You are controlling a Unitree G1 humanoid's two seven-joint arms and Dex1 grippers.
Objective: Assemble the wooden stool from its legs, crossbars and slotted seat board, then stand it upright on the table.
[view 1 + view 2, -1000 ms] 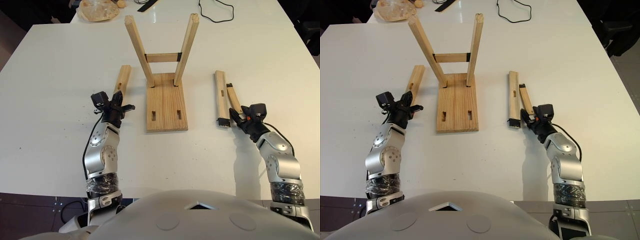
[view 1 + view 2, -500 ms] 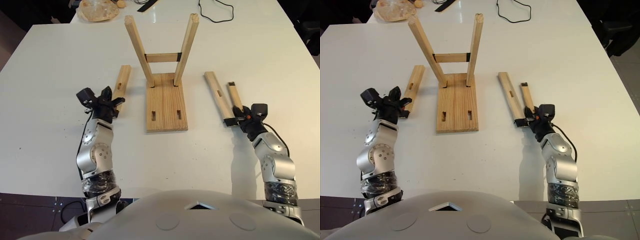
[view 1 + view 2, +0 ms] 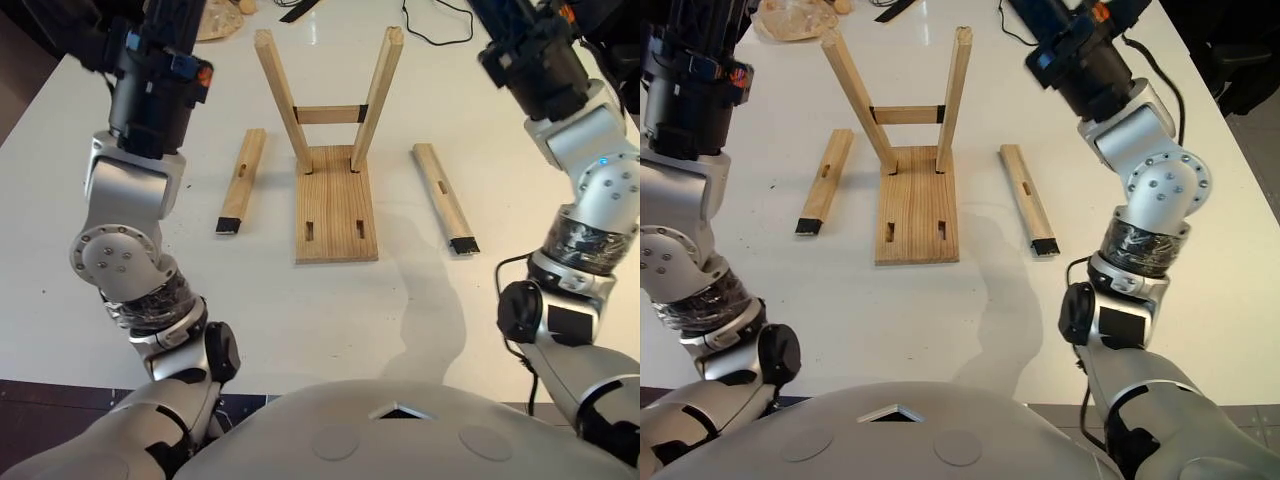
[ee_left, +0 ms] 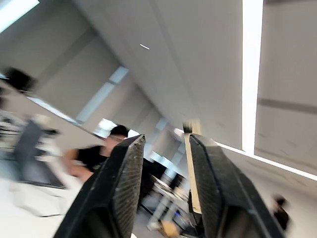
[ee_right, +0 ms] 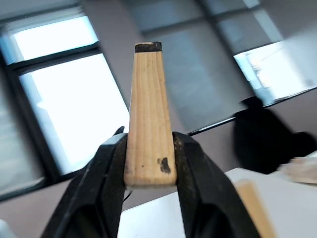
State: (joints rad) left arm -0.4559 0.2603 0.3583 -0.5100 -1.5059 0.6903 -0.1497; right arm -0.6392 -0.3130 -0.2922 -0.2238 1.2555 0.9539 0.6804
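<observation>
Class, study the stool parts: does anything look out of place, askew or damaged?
Nothing looks damaged or spilled. One part is off the table: the right claw grips a crossbar up in the air. The seat board lies flat with two legs fitted and its two near slots empty.

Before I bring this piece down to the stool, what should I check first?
1. Right claw grip on held crossbar: ok, clamped on both sides.
2. Left claw free to assist: ok, open.
3. Seat board flat on table: ok.
4. Fitted legs standing in the far slots: ok.
5. Near slots empty: ok.
6. Loose legs lying apart from the board: ok.
</observation>
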